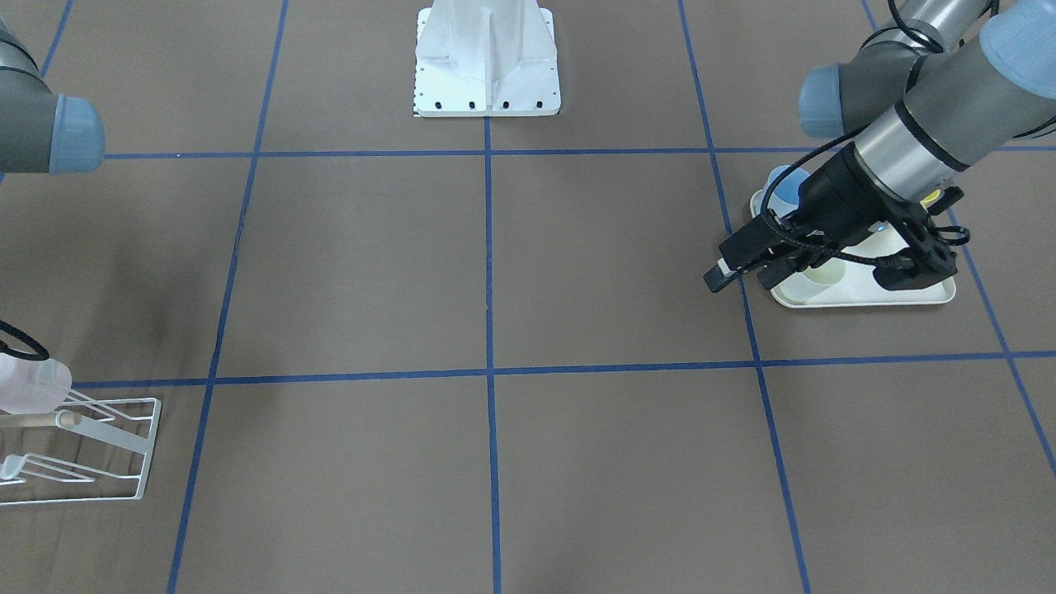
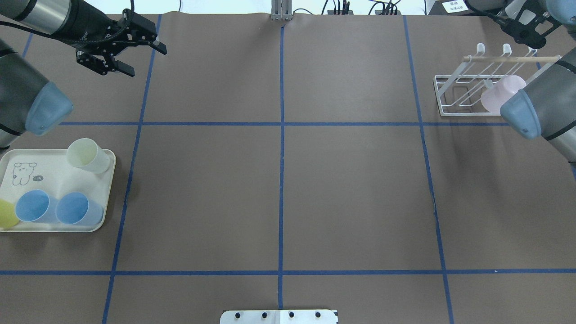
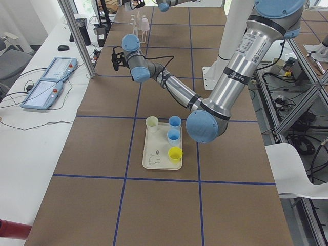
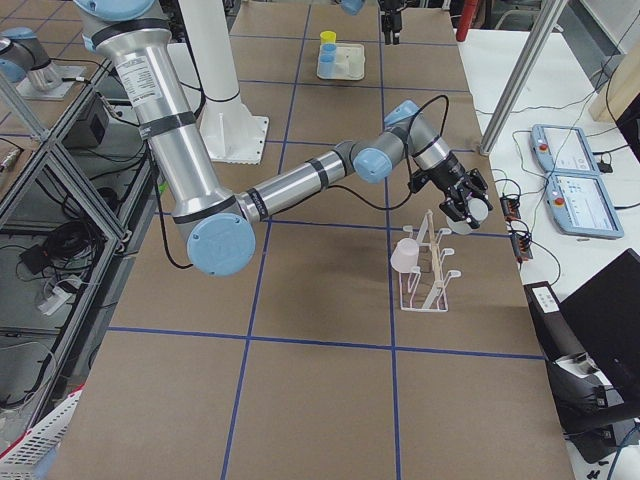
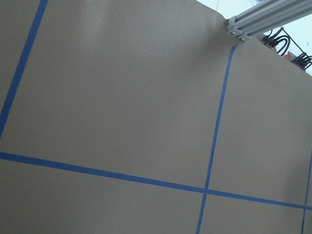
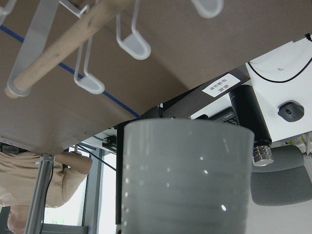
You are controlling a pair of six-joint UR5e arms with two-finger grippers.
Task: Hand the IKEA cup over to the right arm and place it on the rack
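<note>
Pale cup (image 6: pixel 187 175) low centre (very close); rack (image 6: pixel 36 34) prongs, dowel (image 6: pixel 63 46) above left.

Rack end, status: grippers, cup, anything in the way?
Left gripper open, empty. Right gripper shut on white cup, near rack, not yet hung. Pink cup already on rack; free prongs remain.

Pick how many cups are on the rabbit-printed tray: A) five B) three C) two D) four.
D: the tray holds a pale cup, a yellow cup, a blue cup and a second blue cup beside it.
</note>
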